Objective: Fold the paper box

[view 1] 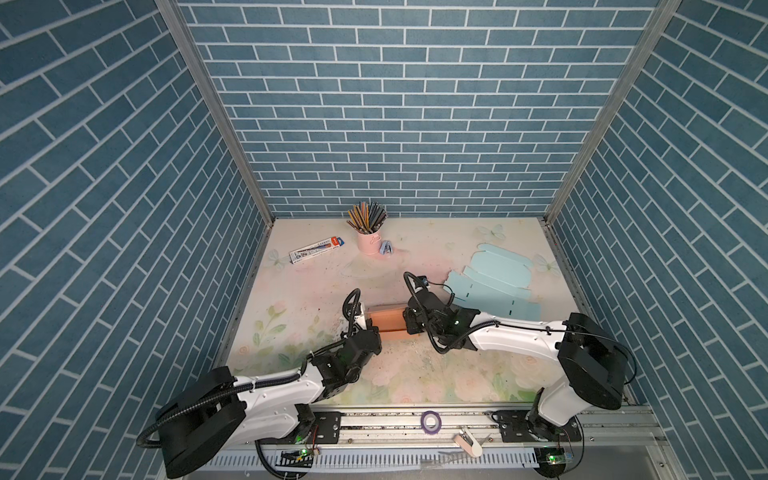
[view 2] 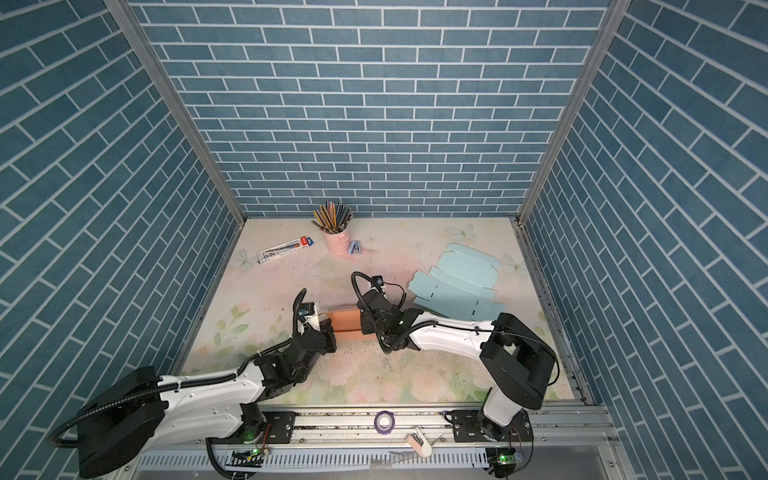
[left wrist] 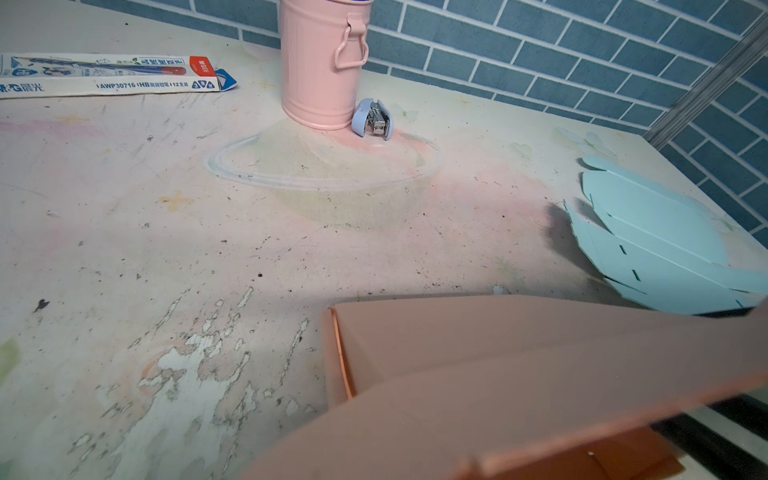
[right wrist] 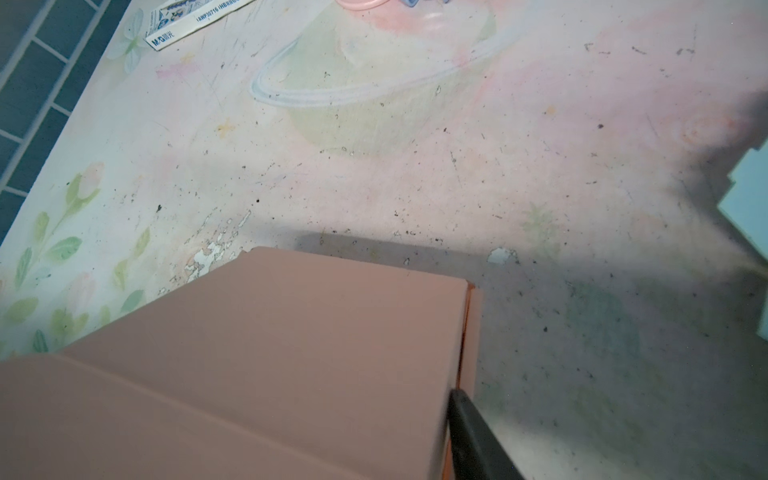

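The salmon-orange paper box (view 1: 386, 318) (view 2: 345, 320) stands on the table's middle between both arms, with its walls up. My left gripper (view 1: 368, 328) (view 2: 328, 328) is at the box's left end. In the left wrist view a blurred flap of the box (left wrist: 498, 374) covers its jaws, which are shut. My right gripper (view 1: 409, 320) (view 2: 363, 322) is at the box's right end. In the right wrist view the lid of the box (right wrist: 291, 332) fills the near part. One dark finger (right wrist: 469, 432) stands outside the end wall, well off centre, and the lid hides the other finger.
A flat light-blue box blank (view 1: 490, 286) lies at the right, just behind my right arm. At the back stand a pink pencil cup (view 1: 369, 243), a small blue stapler (view 1: 386, 249) and a pencil carton (view 1: 318, 248). A tape roll (view 1: 431, 422) sits on the front rail.
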Tool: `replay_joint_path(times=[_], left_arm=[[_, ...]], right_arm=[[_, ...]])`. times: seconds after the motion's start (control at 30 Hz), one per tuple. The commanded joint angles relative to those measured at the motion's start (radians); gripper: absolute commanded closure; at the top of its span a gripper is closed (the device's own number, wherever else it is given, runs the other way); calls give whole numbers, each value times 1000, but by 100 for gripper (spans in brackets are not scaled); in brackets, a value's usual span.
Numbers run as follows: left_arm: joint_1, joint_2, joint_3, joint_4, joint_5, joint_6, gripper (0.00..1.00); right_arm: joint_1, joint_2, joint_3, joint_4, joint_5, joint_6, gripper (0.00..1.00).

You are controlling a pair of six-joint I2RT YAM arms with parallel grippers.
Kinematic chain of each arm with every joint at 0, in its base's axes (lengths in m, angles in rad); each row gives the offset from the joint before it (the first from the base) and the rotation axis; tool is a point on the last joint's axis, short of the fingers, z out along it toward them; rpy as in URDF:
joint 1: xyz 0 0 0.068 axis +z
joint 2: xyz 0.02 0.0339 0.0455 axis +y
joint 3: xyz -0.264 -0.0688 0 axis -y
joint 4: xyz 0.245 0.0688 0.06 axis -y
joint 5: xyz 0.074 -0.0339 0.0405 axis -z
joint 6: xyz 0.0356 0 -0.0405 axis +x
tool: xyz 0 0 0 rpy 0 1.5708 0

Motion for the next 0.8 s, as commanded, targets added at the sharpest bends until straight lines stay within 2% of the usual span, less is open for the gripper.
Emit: replay_joint_path(times=[0.0, 0.3, 0.37, 0.53, 0.67, 0.77], left_arm=[[-29, 15, -24, 6, 28, 1, 100], [-30, 45, -36, 20, 12, 3, 100], [-30, 57, -38, 20, 6, 5, 100], [-32, 85, -32, 26, -5, 12, 100], [-47, 100, -19, 23, -17, 38, 100], [-74, 107, 0, -10, -47, 61, 97]], right_arm=[[34, -56, -21, 22, -26, -16, 50], [53, -194, -199, 106, 16, -42, 30], [57, -242, -246, 129, 23, -56, 29], [110, -441, -336, 118, 136, -57, 29], [143, -557, -284, 15, 176, -78, 30], [144, -572, -191, -88, 183, -86, 29]])
